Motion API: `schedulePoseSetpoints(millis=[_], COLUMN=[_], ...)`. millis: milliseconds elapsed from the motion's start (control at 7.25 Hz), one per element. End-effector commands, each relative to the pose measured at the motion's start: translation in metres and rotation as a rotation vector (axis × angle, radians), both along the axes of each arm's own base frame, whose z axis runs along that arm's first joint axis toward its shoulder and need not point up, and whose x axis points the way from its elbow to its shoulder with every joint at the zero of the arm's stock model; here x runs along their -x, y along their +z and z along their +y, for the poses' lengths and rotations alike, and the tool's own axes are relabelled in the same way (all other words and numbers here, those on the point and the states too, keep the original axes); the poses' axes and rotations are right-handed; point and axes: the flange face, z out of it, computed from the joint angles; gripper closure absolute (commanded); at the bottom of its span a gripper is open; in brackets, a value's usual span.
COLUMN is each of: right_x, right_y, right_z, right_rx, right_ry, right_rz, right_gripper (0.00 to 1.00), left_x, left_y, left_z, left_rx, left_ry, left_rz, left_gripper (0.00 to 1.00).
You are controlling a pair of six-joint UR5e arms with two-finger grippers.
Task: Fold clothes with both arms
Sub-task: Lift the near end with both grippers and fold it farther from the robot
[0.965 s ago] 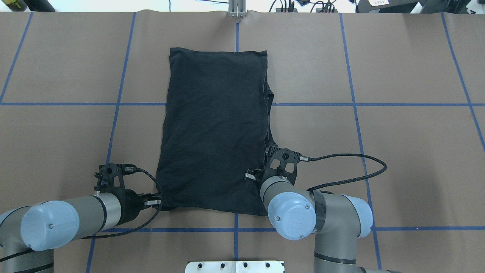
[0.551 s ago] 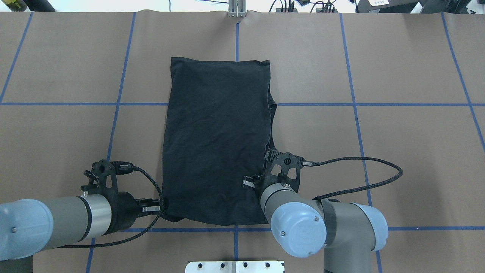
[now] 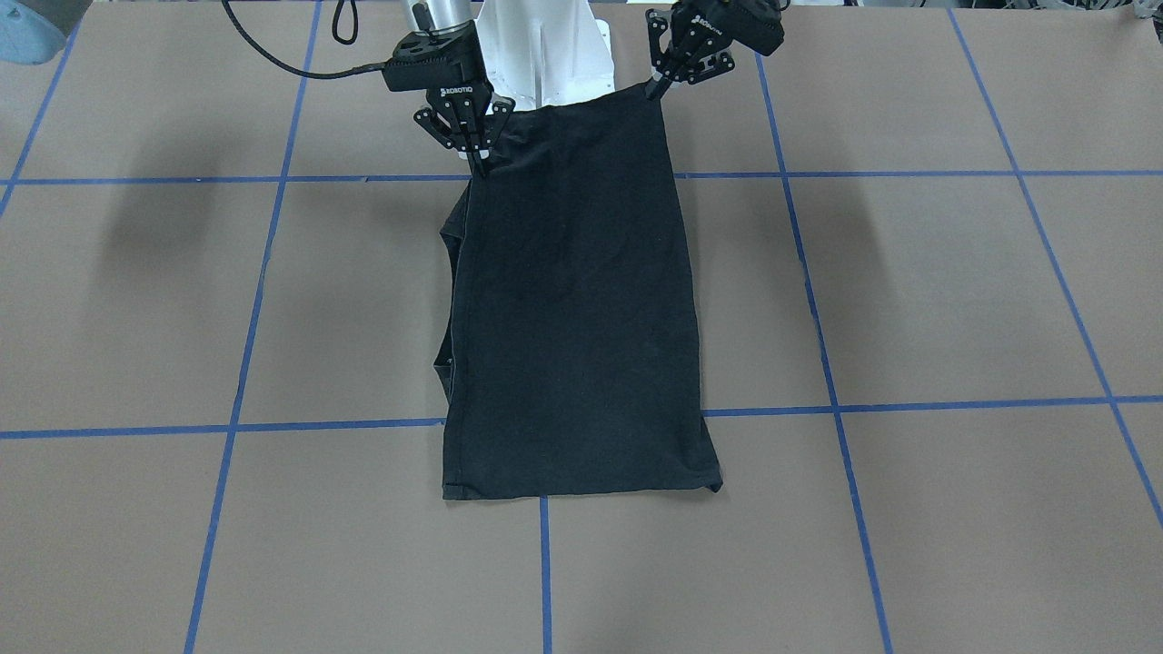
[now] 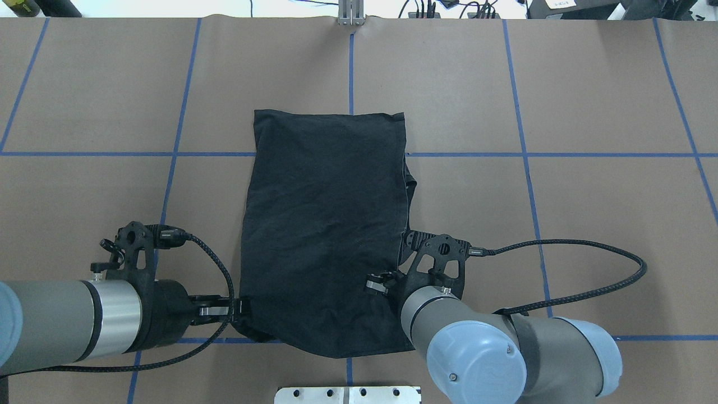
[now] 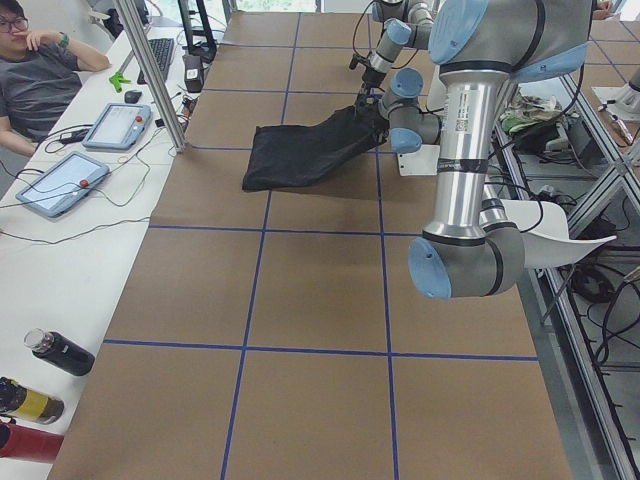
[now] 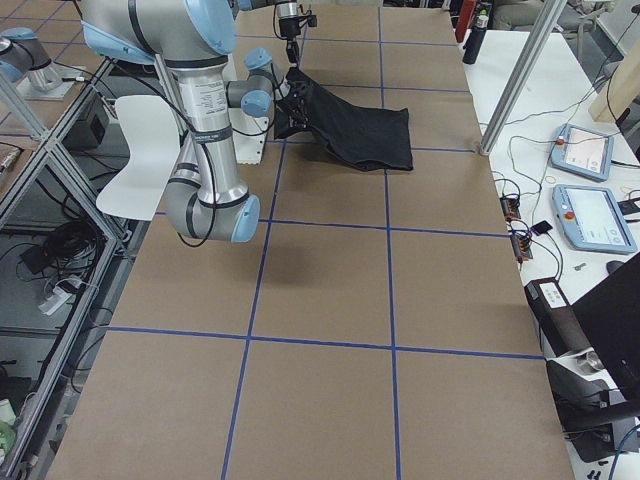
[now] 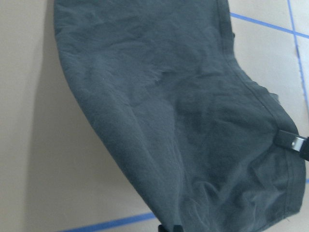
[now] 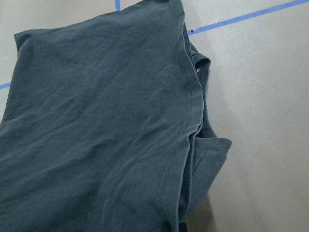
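The clothes are one black T-shirt, folded into a long strip that runs away from the robot; no print shows. Its far end lies flat on the table. The near end is raised off the table, as the exterior left view shows on the shirt. My left gripper is shut on the near left corner, also seen in the front-facing view as the gripper on the right. My right gripper is shut on the near right corner, with a sleeve bunched beside it. Both wrist views are filled with the shirt.
Blue tape lines divide the brown table cover into squares. The white base plate sits at the near edge between the arms. A seated person, tablets and bottles occupy a side table.
Both arms have pulled back toward the base, dragging the shirt with them. Its far edge has slid nearer the robot, and the near edge now reaches the near tape line.
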Motion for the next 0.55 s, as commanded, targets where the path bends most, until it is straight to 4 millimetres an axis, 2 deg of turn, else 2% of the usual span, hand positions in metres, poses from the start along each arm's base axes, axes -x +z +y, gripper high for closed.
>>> schedulePoseSetpoints(millis=[0, 138, 414], right_x=[-0.009, -0.012, 0.004], right_y=[0.001, 0.0, -0.009], right_z=[-0.028, -0.043, -0.081], right_rx=[0.002, -0.014, -0.012], right_ry=[0.046, 0.062, 0.117], right_rz=[0.008, 0.023, 0.04], right_gripper=[1.0, 1.0, 1.0], left_x=[-0.002, -0.015, -0.031], left_y=[-0.025, -0.024, -0.01], left_z=[-0.042, -0.071, -0.115], left_rx=[-0.024, -0.044, -0.077], left_ry=[-0.072, -0.107, -0.149], left_rz=[-0.037, -0.073, -0.145], left_gripper=[1.0, 1.0, 1.0])
